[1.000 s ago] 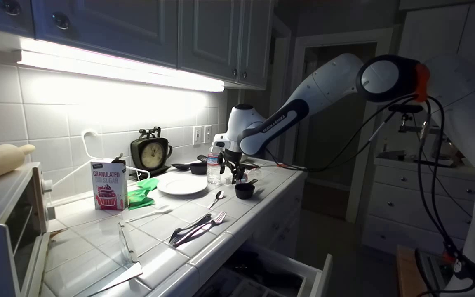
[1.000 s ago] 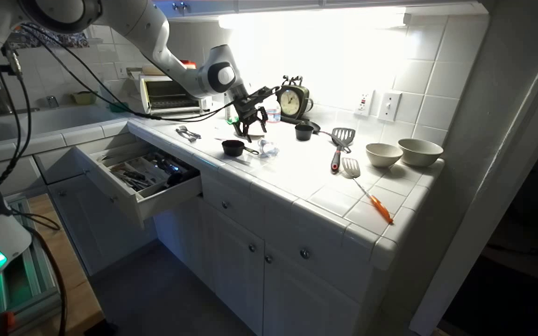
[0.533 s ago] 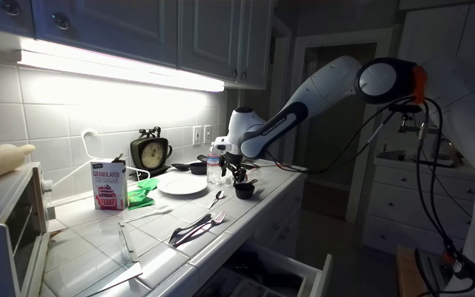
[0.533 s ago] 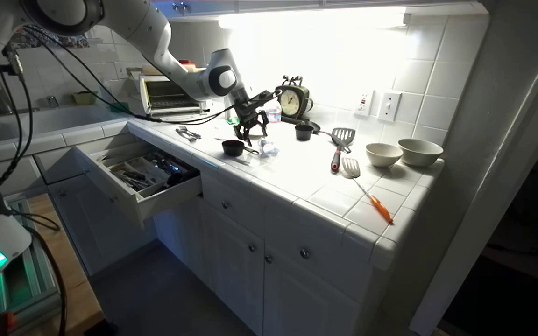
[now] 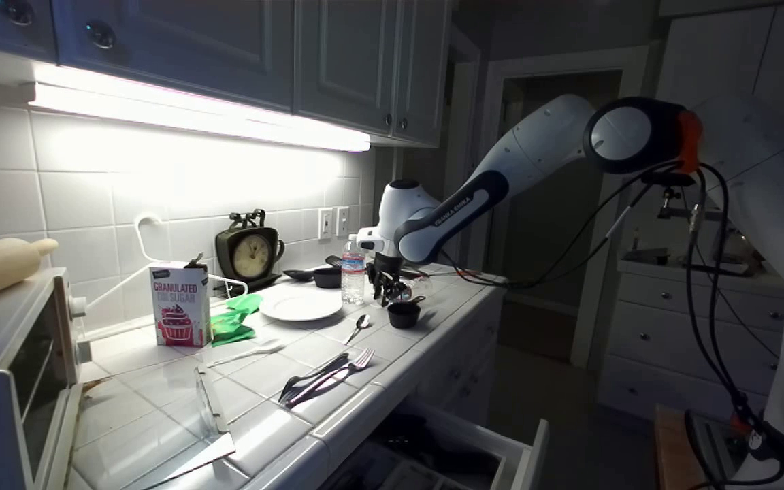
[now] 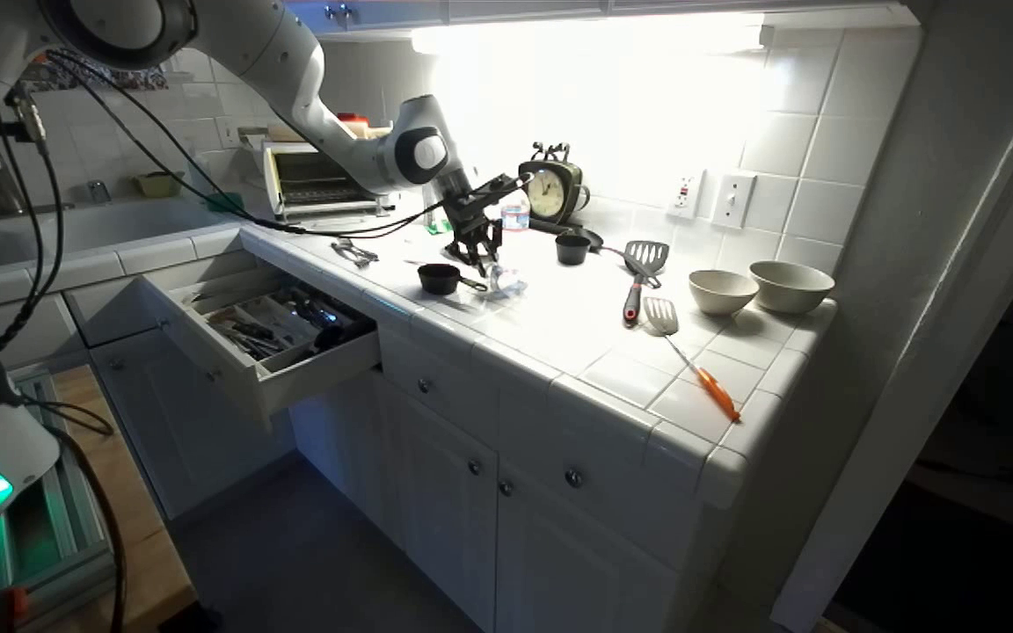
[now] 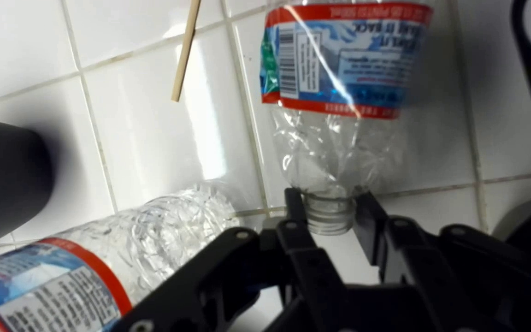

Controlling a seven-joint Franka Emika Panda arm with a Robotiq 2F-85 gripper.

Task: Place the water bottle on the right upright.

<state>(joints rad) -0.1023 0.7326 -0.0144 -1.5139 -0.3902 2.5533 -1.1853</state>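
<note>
arm (image 5: pixel 542 133): outstretched, bent | tool (image 7: pixel 331 207): pointing down, narrow grip

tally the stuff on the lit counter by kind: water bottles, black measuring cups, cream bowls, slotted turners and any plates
Water bottles: 2 (one upright, one on its side)
Black measuring cups: 2
Cream bowls: 2
Slotted turners: 2
White plate: 1
Total: 9
</note>
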